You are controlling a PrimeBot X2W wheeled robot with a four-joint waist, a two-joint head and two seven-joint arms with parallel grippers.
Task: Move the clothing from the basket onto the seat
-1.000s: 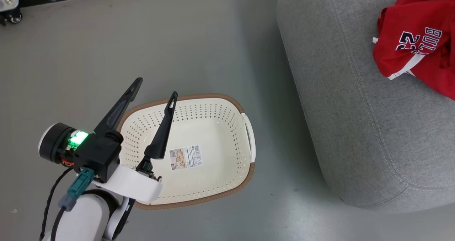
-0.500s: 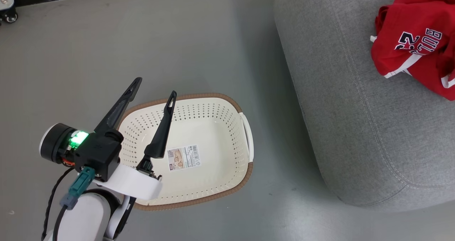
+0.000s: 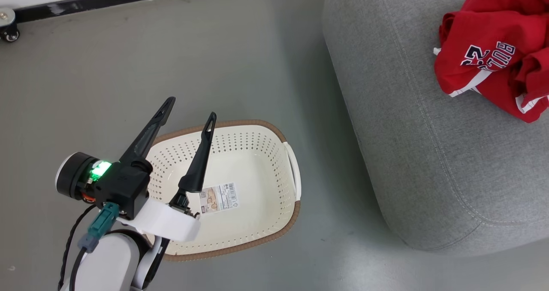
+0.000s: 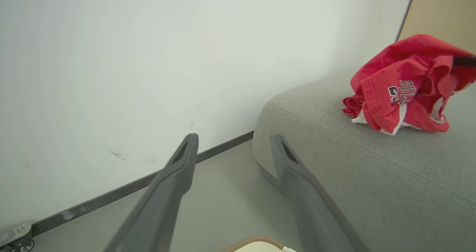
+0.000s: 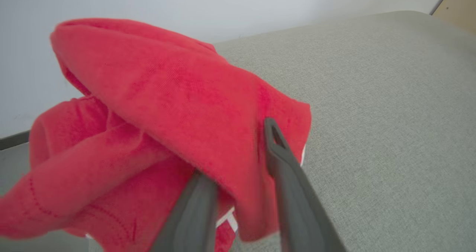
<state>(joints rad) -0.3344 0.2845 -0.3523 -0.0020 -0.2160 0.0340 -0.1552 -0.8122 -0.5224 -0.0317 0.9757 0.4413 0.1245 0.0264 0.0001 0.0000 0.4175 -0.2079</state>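
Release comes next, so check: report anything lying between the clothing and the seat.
Nothing visible does. The clothing already rests on the seat, with one fold in the right gripper, which is starting to open. The basket holds just its paper label.

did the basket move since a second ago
No. The basket keeps the same gap to the seat; the whole head view shifted a little, so the camera moved.
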